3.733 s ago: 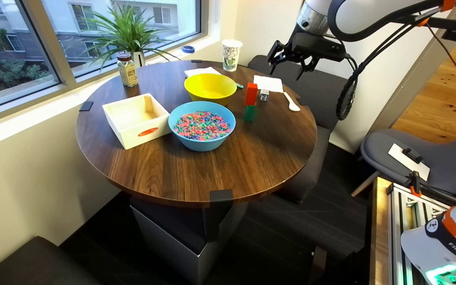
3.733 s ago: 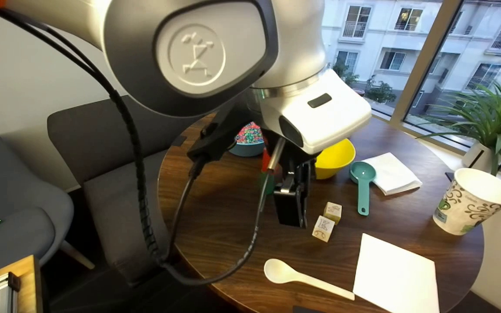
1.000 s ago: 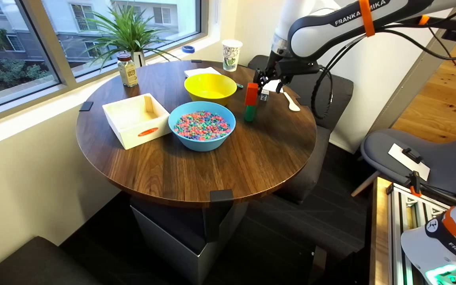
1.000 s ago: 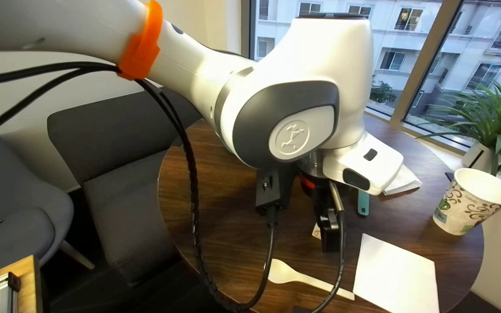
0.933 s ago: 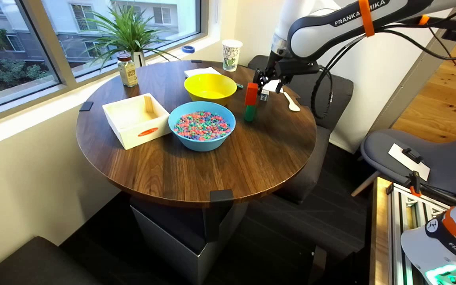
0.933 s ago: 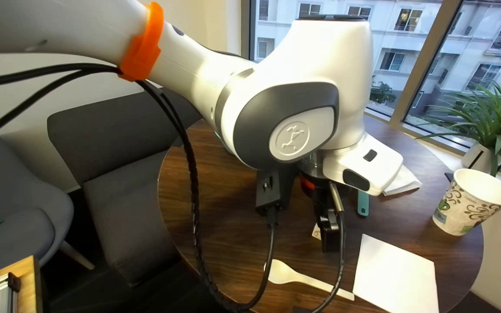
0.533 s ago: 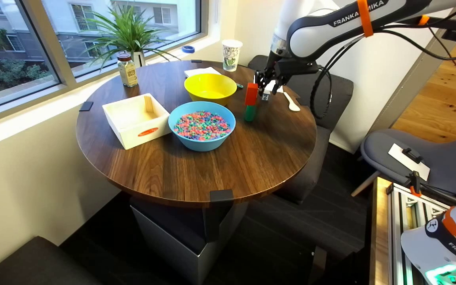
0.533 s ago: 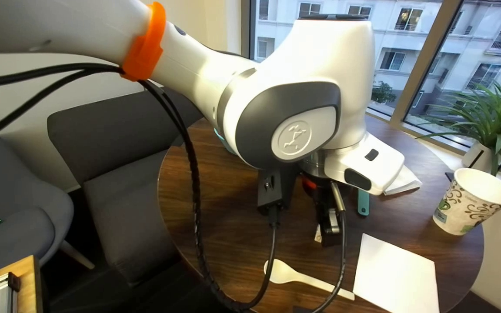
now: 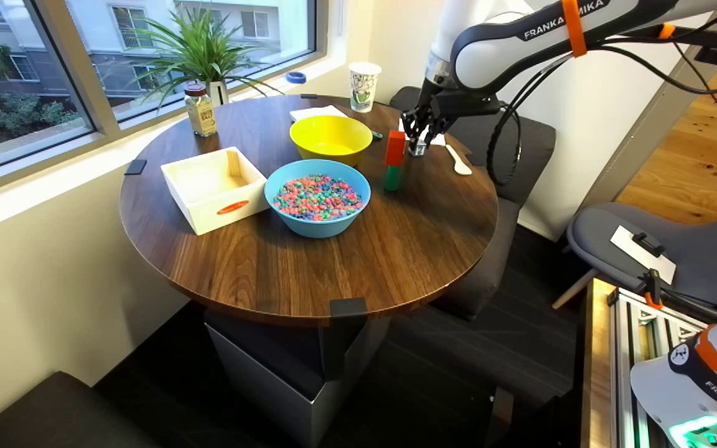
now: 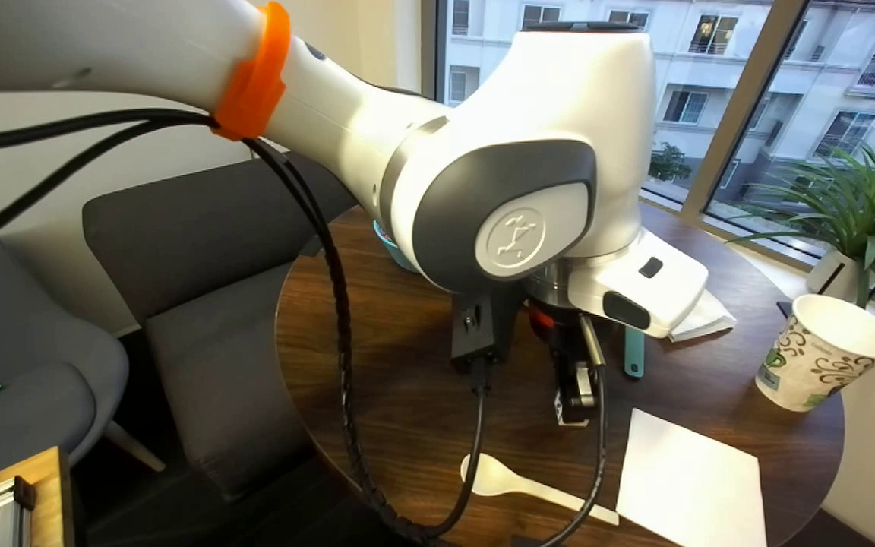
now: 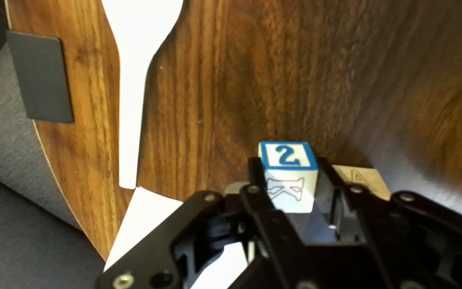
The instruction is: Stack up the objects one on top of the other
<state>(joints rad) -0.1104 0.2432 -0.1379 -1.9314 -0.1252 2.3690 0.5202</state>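
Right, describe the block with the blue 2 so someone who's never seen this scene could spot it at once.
On the round wooden table, find the white spoon, then the black pincer near it. The small cube clasped in that pincer is the one. It shows a 2 inside a blue frame, while the neighbouring A-marked cube shows no blue.

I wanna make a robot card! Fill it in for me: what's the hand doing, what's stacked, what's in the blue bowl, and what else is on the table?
Hand: gripping an alphabet block with a blue 2 on it
Block lifted: can't tell
Stack: red block on top of green block
Blue bowl: holds bead-like coloured bits
Nearby: block marked A, partly hidden in the wrist view
Also on the round table: yellow bowl, wooden box, paper cup, white spoon
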